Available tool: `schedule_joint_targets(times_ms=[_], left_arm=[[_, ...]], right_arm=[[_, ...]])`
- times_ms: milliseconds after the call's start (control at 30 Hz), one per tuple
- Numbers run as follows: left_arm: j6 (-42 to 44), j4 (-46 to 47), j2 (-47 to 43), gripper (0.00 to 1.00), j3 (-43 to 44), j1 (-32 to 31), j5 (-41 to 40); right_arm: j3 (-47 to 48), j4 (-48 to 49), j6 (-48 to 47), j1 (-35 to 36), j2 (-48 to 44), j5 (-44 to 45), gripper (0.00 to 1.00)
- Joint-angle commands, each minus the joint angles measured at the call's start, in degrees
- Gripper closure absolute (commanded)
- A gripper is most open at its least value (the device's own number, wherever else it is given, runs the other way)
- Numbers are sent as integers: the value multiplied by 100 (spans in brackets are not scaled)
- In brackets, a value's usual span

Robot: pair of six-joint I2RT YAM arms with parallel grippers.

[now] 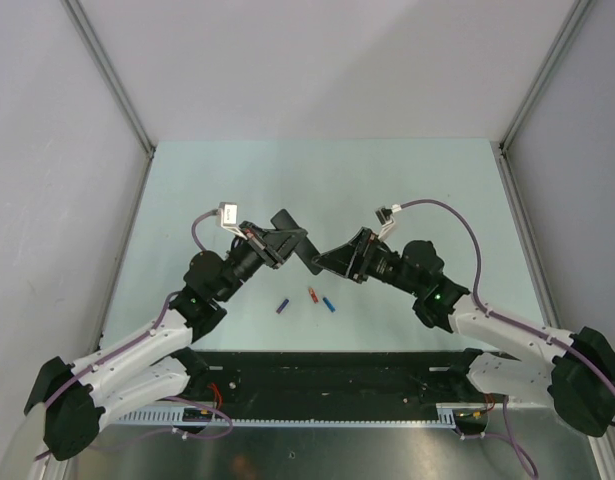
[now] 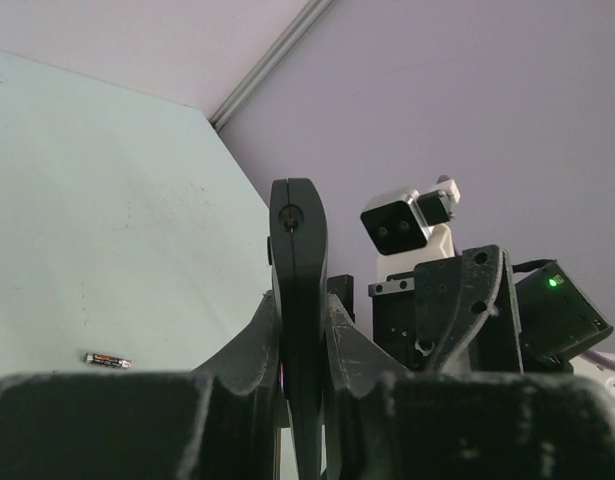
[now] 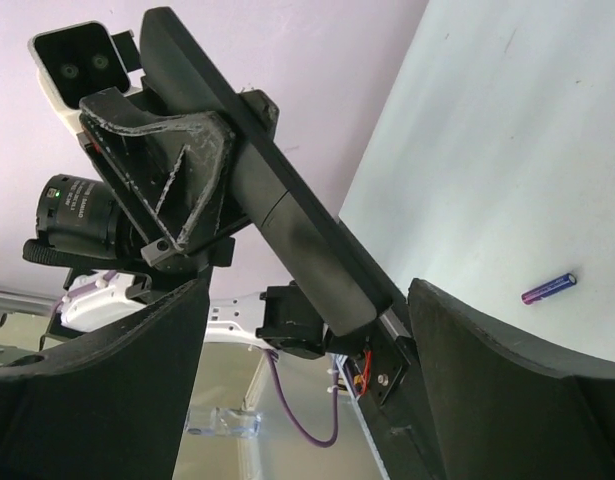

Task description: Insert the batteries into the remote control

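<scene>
Left claw (image 1: 285, 238) clenches the remote control (image 3: 287, 230) aloft, its end between the released fingers of the right claw (image 3: 309, 300), presumably for cover removal; batteries (image 1: 312, 294) lie toward the counter's (image 1: 387, 180) near edge.

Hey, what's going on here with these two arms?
The left gripper is shut on the remote control, holding it above the table. The right gripper is open, its fingers on either side of the remote's end. A purple-blue battery, a red-orange battery and a blue battery lie loose on the table, not loaded.
</scene>
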Motion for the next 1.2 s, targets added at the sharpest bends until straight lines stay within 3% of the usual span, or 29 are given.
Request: schedule_joint_targets(times_ms=[0, 200, 1167], left_arm=[[-107, 300, -51, 100, 44, -49, 150], [-107, 292, -78, 100, 26, -93, 202], [-81, 300, -253, 100, 44, -172, 88]], right_arm=[[161, 522, 130, -30, 178, -111, 16], [257, 530, 139, -30, 319, -41, 26], [398, 21, -54, 5, 363, 38, 48]])
